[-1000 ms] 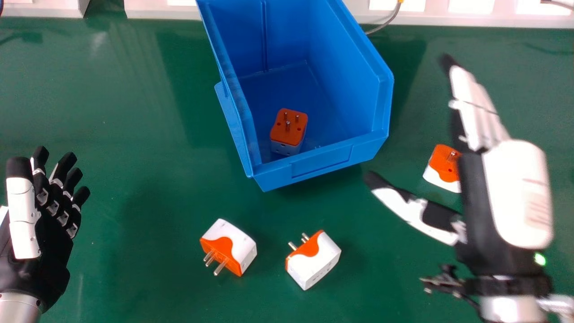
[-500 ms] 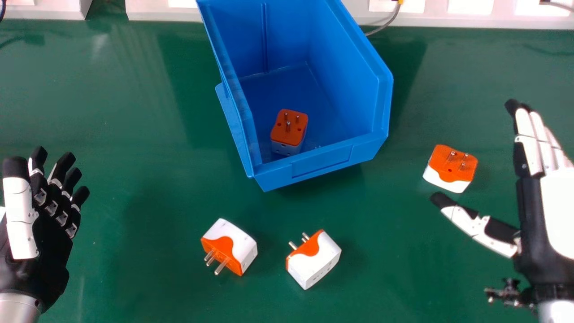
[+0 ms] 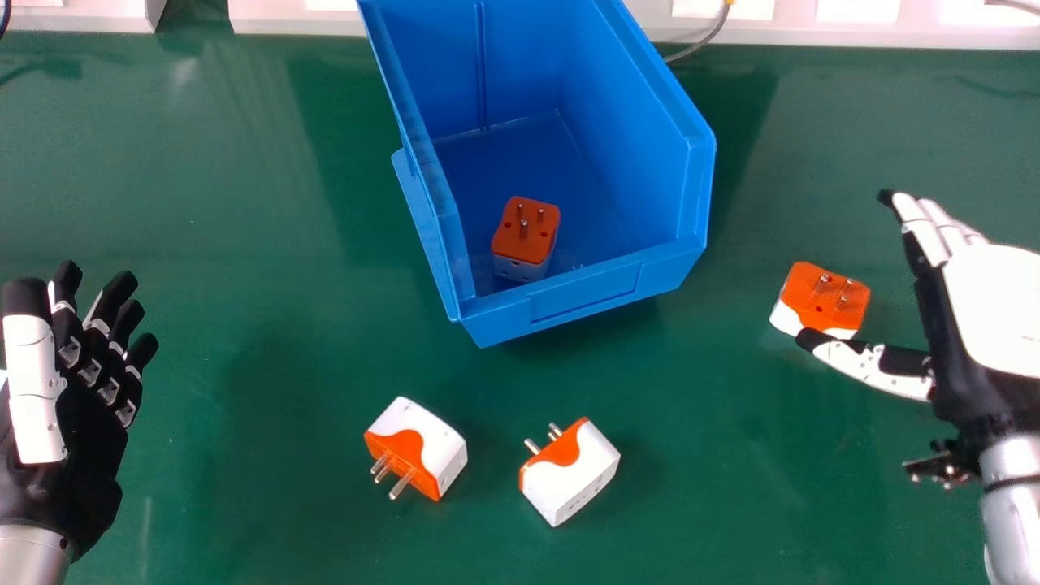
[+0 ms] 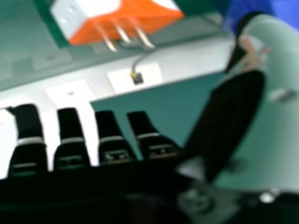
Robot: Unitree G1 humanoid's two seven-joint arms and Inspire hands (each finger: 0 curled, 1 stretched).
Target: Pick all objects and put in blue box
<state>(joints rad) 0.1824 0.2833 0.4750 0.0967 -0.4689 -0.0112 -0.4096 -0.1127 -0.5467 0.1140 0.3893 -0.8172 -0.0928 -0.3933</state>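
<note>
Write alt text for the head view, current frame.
The robot's open right hand is beside an orange-and-white plug adapter on a green table, its thumb overlapping the adapter's near edge in view. Two more adapters lie nearer; a fourth sits inside the blue box. The open left hand is at far left.

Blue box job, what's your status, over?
Right hand open by the rightmost plug; left hand open, empty. One plug inside blue box, three on green table. No obstacle seen.

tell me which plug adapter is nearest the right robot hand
The pins-up adapter outside the blue box, to its right, is nearest the right robot hand. Two adapters lie in front of the box; one sits inside.
</note>
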